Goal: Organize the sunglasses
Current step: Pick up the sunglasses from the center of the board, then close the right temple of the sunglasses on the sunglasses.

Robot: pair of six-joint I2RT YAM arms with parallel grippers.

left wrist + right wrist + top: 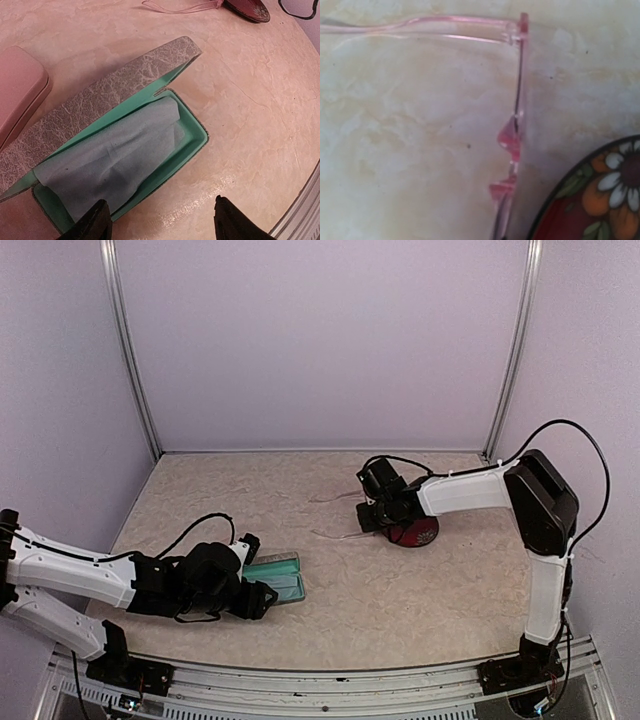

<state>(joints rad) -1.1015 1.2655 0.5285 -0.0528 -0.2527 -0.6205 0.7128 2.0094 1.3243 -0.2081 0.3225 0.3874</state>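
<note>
Your left gripper (160, 227) sits at the near end of the open grey case (115, 90), jaws apart and empty. The pale pink sunglasses (518, 100) lie well right of that case and farther back, under your right gripper (378, 512); you cannot tell how its jaws stand.

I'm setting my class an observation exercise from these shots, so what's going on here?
The left gripper hangs open just short of an open grey case with a blue cloth lying in it; a pink case sits beside it. Across the table, the right gripper is low over the pale pink sunglasses, which lie beside a dark floral object. No glasses are in the case yet.
</note>
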